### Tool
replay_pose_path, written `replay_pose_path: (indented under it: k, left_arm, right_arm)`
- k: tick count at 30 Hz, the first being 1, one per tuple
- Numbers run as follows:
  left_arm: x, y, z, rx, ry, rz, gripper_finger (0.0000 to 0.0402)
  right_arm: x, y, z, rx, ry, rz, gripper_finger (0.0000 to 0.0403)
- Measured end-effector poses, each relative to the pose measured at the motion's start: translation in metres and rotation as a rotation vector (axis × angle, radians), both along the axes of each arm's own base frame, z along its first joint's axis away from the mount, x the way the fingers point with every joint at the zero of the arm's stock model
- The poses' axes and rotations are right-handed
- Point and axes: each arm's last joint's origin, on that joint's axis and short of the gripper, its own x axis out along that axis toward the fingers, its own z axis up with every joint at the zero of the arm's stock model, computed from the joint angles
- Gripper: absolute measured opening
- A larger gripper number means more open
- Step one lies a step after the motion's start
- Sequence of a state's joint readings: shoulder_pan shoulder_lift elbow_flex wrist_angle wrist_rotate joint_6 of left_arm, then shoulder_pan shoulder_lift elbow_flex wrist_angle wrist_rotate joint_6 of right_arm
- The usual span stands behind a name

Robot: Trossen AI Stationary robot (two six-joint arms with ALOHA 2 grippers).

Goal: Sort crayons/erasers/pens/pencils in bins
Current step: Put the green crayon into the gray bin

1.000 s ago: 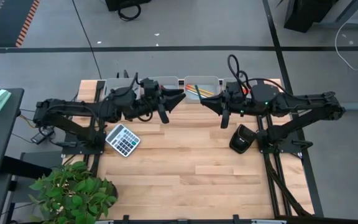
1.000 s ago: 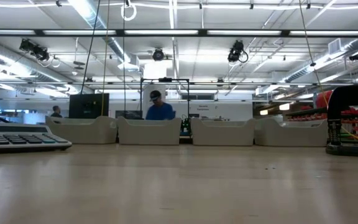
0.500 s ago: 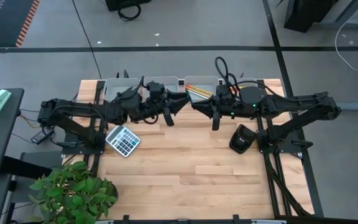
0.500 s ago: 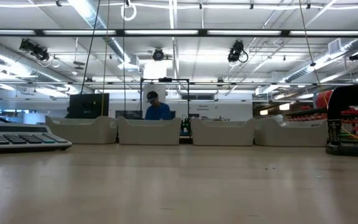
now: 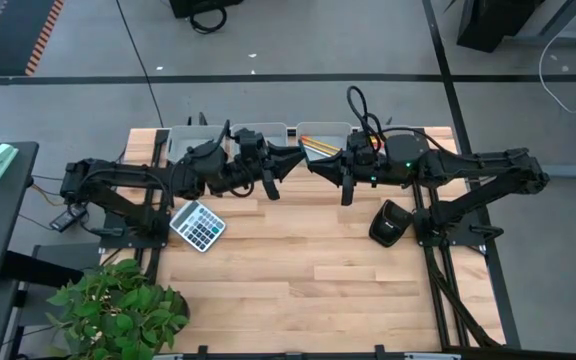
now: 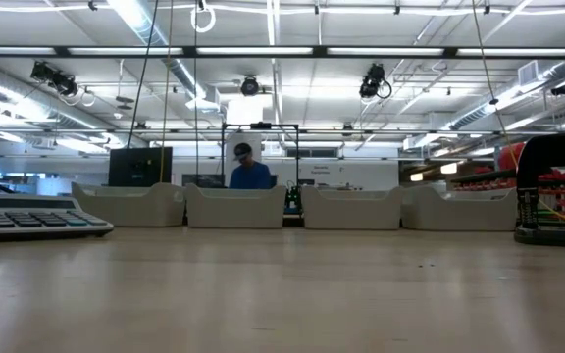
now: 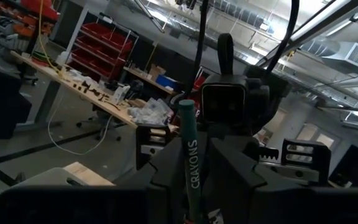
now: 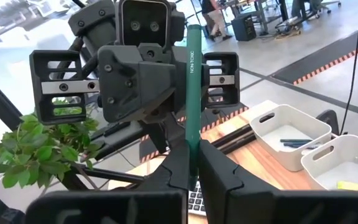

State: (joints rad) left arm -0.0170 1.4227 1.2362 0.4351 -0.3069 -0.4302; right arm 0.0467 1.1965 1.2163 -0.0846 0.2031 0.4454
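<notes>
A green crayon (image 8: 192,81) is held upright, high above the table in front of the row of light-grey bins (image 5: 260,131). My right gripper (image 5: 316,164) is shut on one end of it. My left gripper (image 5: 290,158) faces it tip to tip. The crayon's other end (image 7: 190,155) sticks up free, with a narrow gap still showing between the left fingers, so that gripper is open. Orange and yellow pencils (image 5: 318,147) lie in the third bin from the left. No erasers can be made out. My right gripper pinches the crayon's lower end (image 8: 192,146) between its two fingers. The fingers come level from the table's right side and lie across the crayon. The crayon sticks up crosswise to them, clear of the table.
A grey calculator (image 5: 197,225) lies at the table's left. A black stand (image 5: 390,222) sits at the right. One bin (image 8: 291,140) holds blue pens, and its neighbour (image 8: 347,177) holds a yellow piece. A potted plant (image 5: 118,310) is at the near left corner.
My right gripper has gone toward the table's left with the crayon, closing the distance to my left gripper until the two stand tip to tip.
</notes>
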Motion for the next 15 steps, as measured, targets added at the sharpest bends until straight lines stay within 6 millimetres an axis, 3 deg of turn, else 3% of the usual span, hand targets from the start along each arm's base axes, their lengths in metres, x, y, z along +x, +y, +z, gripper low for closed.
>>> replay_pose_path:
  k: [15]
  left_arm:
    - [0.0057,-0.0002,-0.0067,-0.027,0.022,-0.01,0.0052]
  right_arm:
    - [-0.0001,0.0003,-0.0001,0.027,-0.003,0.0,0.0023]
